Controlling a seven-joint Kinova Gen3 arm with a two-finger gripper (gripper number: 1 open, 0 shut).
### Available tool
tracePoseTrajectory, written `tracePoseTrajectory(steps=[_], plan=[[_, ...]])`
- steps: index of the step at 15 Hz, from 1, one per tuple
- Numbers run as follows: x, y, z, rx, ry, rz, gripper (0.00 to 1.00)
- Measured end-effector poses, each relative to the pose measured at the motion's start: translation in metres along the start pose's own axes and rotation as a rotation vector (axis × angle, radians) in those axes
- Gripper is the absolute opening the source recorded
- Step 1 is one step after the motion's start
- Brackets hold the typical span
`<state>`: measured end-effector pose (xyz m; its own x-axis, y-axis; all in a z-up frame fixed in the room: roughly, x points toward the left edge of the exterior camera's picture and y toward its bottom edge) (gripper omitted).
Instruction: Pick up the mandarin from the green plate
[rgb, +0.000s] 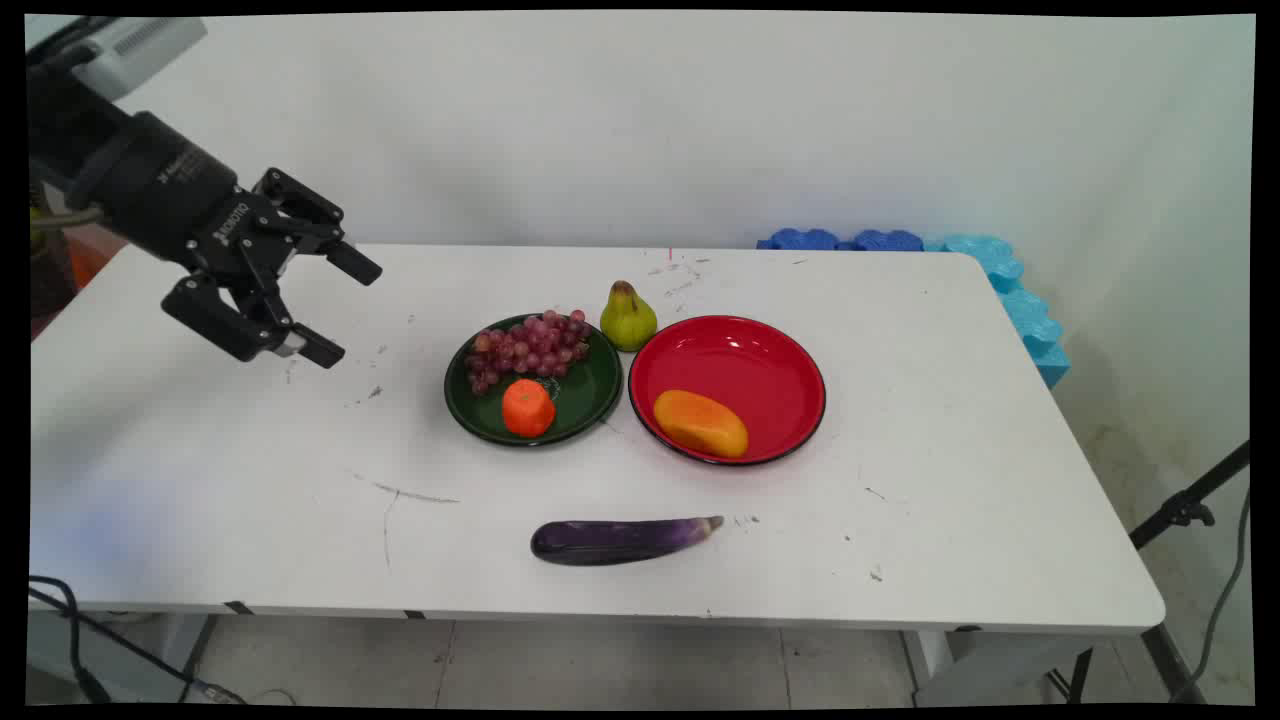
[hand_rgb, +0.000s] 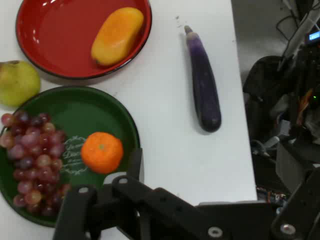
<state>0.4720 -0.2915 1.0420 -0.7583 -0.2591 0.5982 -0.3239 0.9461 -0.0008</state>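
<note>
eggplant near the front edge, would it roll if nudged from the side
Probably: the eggplant is long, round-bodied and lies flat on bare table, so a sideways nudge may roll it. Its skin looks glossy, so perhaps slippery. The taper may curve its path.

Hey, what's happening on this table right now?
The gripper hangs open and empty above the table's left part, touching nothing. Nearest to it is a green plate with grapes and an orange. A pear stands on the table behind the plates, a red plate holds a mango, and an eggplant lies near the front edge.
</note>
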Motion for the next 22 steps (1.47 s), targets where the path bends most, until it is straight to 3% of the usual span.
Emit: tracePoseTrajectory(steps=[4, 9, 12, 17, 22], plan=[[0.019, -0.015, 0.010, 0.037, -0.041, -0.016, 1.00], [0.040, -0.053, 0.048, 0.107, -0.145, -0.025, 1.00], [0.040, -0.073, 0.077, 0.129, -0.212, -0.048, 1.00], [0.027, -0.089, 0.123, 0.131, -0.287, -0.075, 1.00], [0.010, -0.096, 0.165, 0.114, -0.308, -0.084, 1.00]])
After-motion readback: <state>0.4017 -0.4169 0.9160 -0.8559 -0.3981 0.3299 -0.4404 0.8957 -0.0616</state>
